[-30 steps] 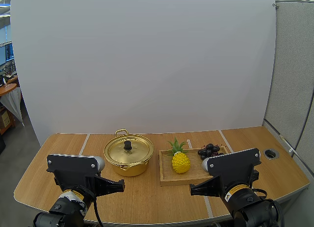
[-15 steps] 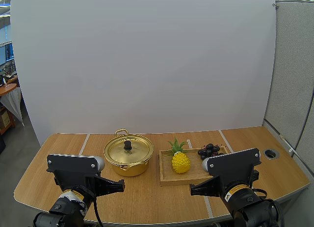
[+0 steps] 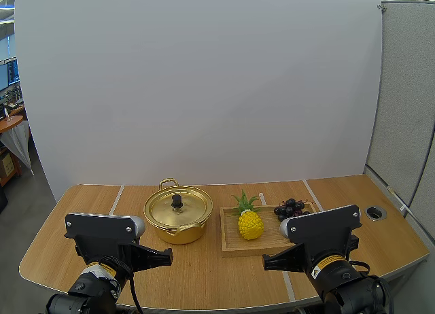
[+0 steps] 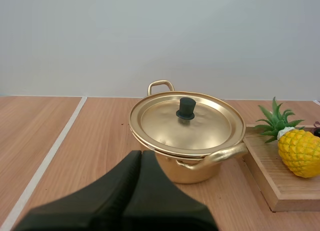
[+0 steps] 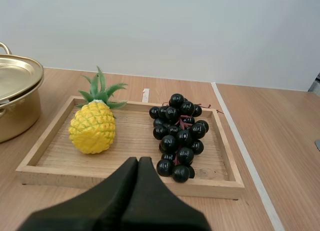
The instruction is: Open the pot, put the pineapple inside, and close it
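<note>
While hovering near table (image 3: 54, 256) front edge, left gripper (image 4: 140, 153) and right gripper (image 5: 138, 160) jaws together, empty. Lid (image 4: 186, 123) on gold pot (image 4: 200, 175); pineapple (image 5: 93, 127) at left end of wooden tray (image 5: 45, 142).

Gold pot (image 3: 178, 232) sits closed, black-knobbed lid (image 3: 192, 211) square on top. Yellow pineapple (image 3: 250, 223) stands upright on the wooden tray (image 3: 233, 245), just beside the pot.

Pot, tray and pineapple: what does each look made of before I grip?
Pot and lid: likely thin metal, gold-coloured with a satin sheen and soft reflections; the lid's knob looks like matte black plastic. Tray: bare light wood, grain visible. Pineapple: probably a plastic replica, judging by its uniform glossy yellow skin and stiff green leaves.
</note>
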You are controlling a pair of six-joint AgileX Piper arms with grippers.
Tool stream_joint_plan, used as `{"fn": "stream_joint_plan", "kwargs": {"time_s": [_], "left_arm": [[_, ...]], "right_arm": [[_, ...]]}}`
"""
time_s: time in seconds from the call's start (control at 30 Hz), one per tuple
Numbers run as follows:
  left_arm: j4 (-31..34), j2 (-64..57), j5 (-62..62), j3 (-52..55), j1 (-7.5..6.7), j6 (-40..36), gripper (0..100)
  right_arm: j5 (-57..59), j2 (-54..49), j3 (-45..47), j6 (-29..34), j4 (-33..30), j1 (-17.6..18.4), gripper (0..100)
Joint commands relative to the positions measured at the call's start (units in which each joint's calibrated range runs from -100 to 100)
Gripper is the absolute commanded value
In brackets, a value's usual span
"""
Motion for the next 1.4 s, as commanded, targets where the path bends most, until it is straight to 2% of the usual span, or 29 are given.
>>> {"fn": "stream_joint_plan", "kwargs": {"time_s": [0.0,0.5,0.77,0.97,1.07,1.17,1.23,1.37], "left_arm": [[0.23,-0.22,-0.55,0.00,0.00,0.26,0],[0.23,-0.22,1.85,-1.82,0.00,0.18,0],[0.23,-0.22,12.81,-18.20,0.00,0.15,0],[2.81,-0.22,12.99,-29.70,0.00,0.24,0],[2.81,-0.22,17.55,-34.29,0.00,0.24,0],[2.81,-0.22,24.22,-38.23,0.00,0.24,0],[2.58,-0.22,24.33,-39.04,0.00,0.14,0],[2.59,-0.22,24.54,-39.33,0.00,1.10,0]], "right_arm": [[-0.84,-0.27,0.00,-0.45,-0.42,-0.17,0],[1.15,-0.27,-0.03,-2.15,-0.56,-0.17,0],[13.77,-0.27,-14.62,-2.26,-0.44,-0.17,0],[15.10,-0.27,-24.41,-0.87,-0.44,-0.17,0],[15.45,-0.27,-28.48,-0.86,-0.44,-0.17,0],[15.45,-0.27,-30.42,-0.86,-0.44,-0.17,0],[15.22,-0.27,-30.73,-0.86,-0.34,-0.17,0],[17.95,-0.27,-30.73,-1.59,5.54,-0.17,0]]}}
